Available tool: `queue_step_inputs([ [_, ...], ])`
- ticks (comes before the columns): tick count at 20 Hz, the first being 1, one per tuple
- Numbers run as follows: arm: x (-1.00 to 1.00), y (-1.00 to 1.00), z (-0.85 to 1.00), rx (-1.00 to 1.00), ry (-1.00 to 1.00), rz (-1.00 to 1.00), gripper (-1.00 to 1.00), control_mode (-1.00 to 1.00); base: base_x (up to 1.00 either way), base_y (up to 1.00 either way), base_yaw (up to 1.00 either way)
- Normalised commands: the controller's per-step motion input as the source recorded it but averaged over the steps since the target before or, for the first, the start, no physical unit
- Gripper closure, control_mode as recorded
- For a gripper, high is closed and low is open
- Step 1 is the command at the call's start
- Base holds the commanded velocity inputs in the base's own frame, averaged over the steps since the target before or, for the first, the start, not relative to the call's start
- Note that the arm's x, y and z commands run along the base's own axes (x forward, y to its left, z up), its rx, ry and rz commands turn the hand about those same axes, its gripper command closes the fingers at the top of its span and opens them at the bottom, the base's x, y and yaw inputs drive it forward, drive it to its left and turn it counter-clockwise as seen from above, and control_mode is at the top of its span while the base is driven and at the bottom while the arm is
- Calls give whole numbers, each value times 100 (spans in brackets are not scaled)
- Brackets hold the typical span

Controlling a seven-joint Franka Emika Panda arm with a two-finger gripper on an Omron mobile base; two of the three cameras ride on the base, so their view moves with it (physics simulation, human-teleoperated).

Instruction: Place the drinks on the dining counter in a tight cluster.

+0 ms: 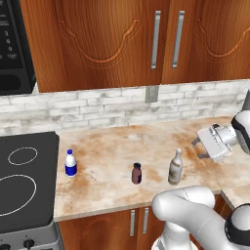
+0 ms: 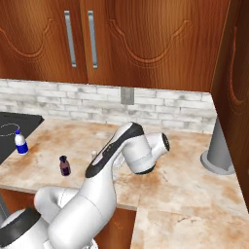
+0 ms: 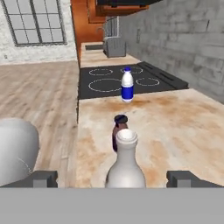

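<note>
The blue label on the clear bottle (image 1: 71, 163) carries no writing I can read, and neither the short dark-brown bottle (image 1: 136, 173) nor the taller grey-beige bottle (image 1: 175, 167) shows any brand. My gripper (image 1: 199, 147) has its fingers spread wide apart and holds nothing; in the hand view the two tips stand either side of the grey-beige bottle (image 3: 126, 162), which rises between them, untouched as far as I can tell. My hand is turned sideways, level with the worktop (image 1: 107, 146), pointing along the row of bottles toward the stove (image 1: 24, 180), with my arm bent low over the front edge. All three drinks stand upright in a line on the marbled worktop below the brick wall (image 1: 97, 107): the clear one beside the stove, the brown one in the middle, well apart from it, the grey-beige one nearest me.
</note>
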Motion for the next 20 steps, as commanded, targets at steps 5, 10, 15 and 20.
queue_step_inputs([
  [5, -7, 11, -41, 0, 14, 15, -100, -100, 0, 0, 0],
  [10, 0, 2, -68, 4, 13, 3, -100, -100, 0, 0, 0],
  [15, 0, -17, -50, 16, 1, -2, -100, -100, 0, 0, 0],
  [20, 8, -3, -22, 10, 1, -7, -100, -100, 0, 0, 0],
])
